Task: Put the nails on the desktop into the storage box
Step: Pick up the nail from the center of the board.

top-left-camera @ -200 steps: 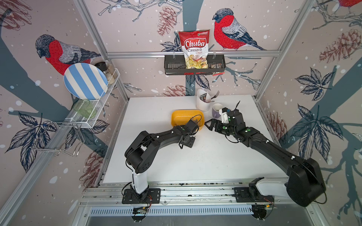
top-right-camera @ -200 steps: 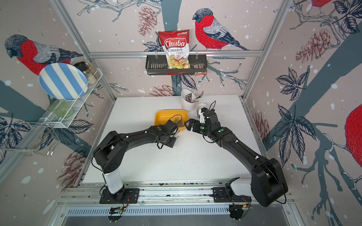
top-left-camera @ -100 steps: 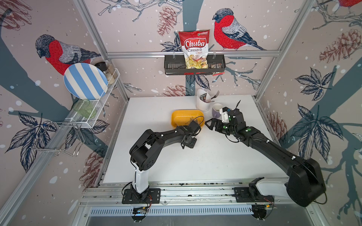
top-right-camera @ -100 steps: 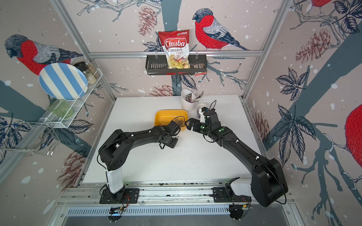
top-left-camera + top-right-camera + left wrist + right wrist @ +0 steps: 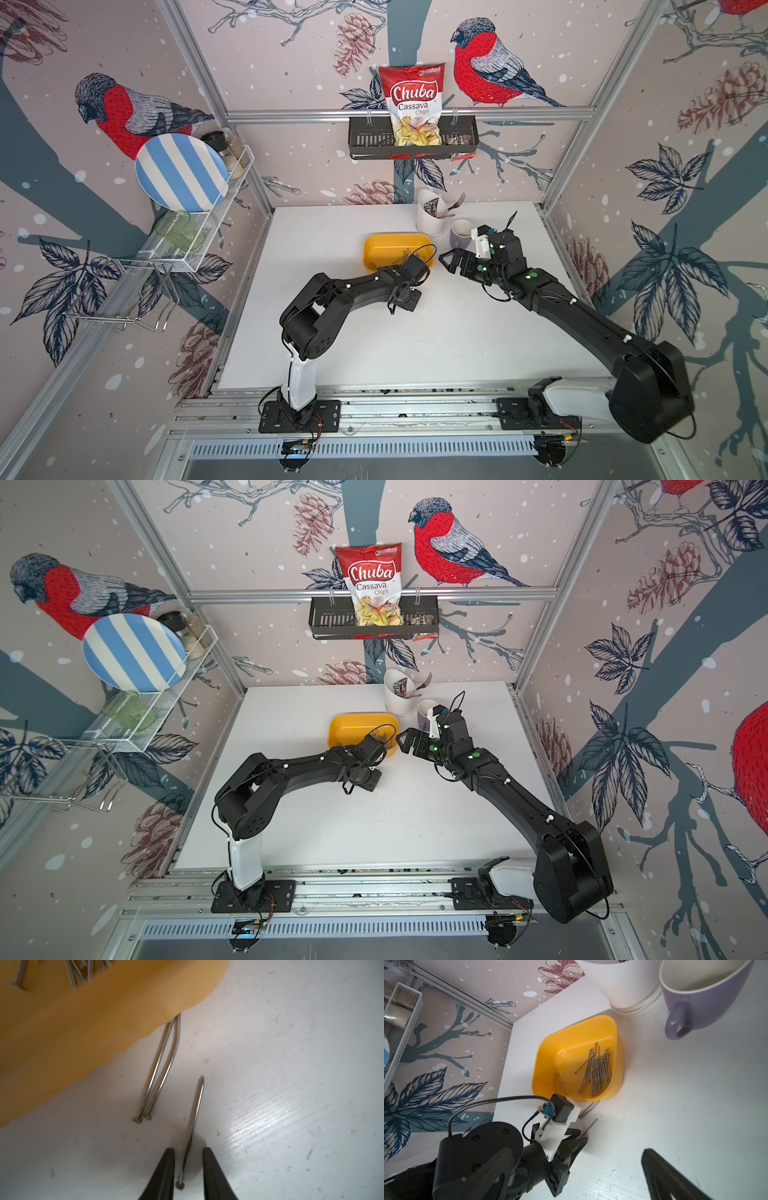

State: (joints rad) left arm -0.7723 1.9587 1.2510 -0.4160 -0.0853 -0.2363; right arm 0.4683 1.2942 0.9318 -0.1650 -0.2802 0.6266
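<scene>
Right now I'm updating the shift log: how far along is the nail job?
Done: a pile of nails lies in the box. In hand: the left end effector straddles one nail on the desktop, jaws not touching it. Left: that one, plus two nails beside the box. The right end effector hovers open, empty.

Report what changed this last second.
The left arm's elbow shifted slightly toward the right arm. The left gripper stayed beside the storage box, jaws astride one nail on the desktop, nothing gripped yet. The right gripper, open, and the boxed nails stayed put.
</scene>
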